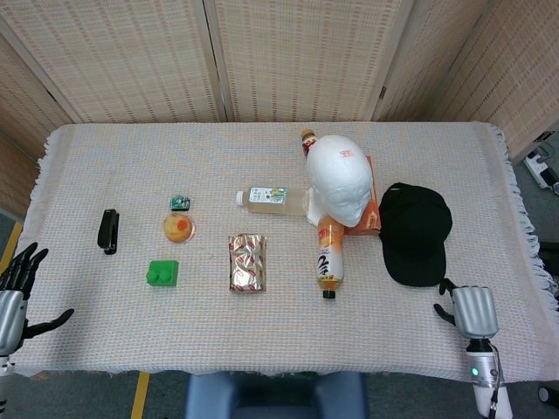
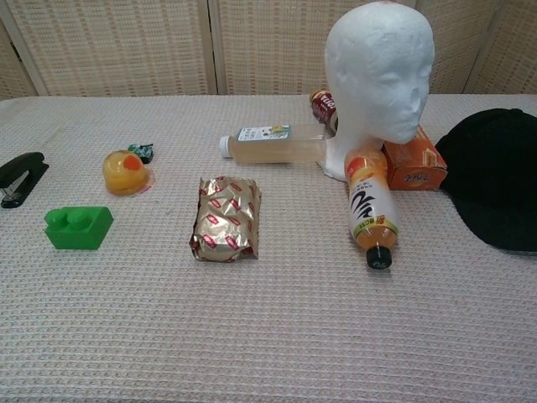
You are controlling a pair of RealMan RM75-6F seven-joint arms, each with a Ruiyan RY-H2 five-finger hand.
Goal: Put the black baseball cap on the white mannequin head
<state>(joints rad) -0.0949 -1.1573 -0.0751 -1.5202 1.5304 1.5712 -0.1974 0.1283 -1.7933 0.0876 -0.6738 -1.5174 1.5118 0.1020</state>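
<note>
The black baseball cap [image 1: 416, 232] lies flat on the cloth right of the white mannequin head [image 1: 339, 179], brim toward the front edge. The chest view shows the cap [image 2: 495, 176] at the right border and the head [image 2: 379, 67] upright, facing right. My right hand [image 1: 472, 310] hovers at the front edge just beyond the brim, back of the hand up, thumb out, holding nothing. Far off at the left corner, my left hand [image 1: 13, 292] has its fingers spread and is empty. Neither hand appears in the chest view.
An orange box [image 1: 371, 214] sits between head and cap. An orange drink bottle [image 1: 329, 253] lies in front of the head, a tea bottle [image 1: 269, 197] to its left. Foil packet [image 1: 247, 263], green brick [image 1: 162, 273], jelly cup [image 1: 178, 227] and stapler [image 1: 108, 230] spread leftward.
</note>
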